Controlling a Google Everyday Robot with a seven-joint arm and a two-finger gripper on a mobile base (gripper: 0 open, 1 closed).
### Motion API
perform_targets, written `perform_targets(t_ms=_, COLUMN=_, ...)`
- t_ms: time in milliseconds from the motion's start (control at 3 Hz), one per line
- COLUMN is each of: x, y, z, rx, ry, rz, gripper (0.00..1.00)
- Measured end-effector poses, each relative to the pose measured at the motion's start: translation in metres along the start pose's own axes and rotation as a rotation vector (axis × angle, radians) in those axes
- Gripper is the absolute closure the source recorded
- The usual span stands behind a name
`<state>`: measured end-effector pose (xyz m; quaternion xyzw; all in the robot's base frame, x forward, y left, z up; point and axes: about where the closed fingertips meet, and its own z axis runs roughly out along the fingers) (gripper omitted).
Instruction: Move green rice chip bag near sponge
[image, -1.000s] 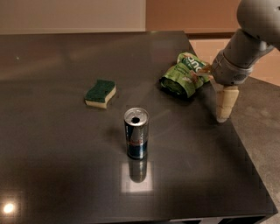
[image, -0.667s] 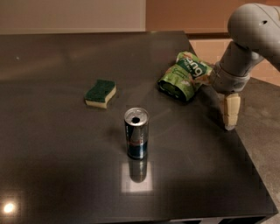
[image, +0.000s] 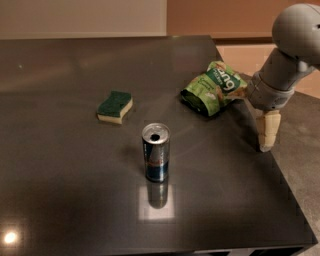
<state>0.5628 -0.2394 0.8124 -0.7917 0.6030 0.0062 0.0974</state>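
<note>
Single view only, set high above the near side of the dark glossy bench (image: 60, 200), looking down and across it toward a pale far wall. Close enough to fill most of the frame with the benchtop, right edge running diagonally. Blue-and-silver drink can (image: 156, 159) near centre, small green-topped yellow sponge (image: 115, 106) to its left, crumpled light-green foil chip bag (image: 212, 87) upper right. Cream pincer (image: 266, 145) at far right on a grey arm, pointing down by the bench's right edge, near the bag.

A dark glossy table (image: 75, 200) fills the frame, with a bright glint (image: 10, 237) at lower left. A pale wall (image: 80, 17) shows upper left and an orange-brown wall (image: 220, 15) upper right. Grey floor (image: 300, 170) lies at right, where the gripper (image: 266, 137) hangs by the table's edge.
</note>
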Motion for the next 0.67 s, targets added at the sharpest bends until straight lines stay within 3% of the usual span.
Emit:
perform_targets(t_ms=333, x=-0.013, y=0.029, z=-0.028, rx=0.087, ry=-0.029, rz=0.009, gripper=0.0)
perform_targets(t_ms=667, x=-0.019, y=0.043, z=-0.042, rx=0.124, ry=-0.038, rz=0.012, gripper=0.0)
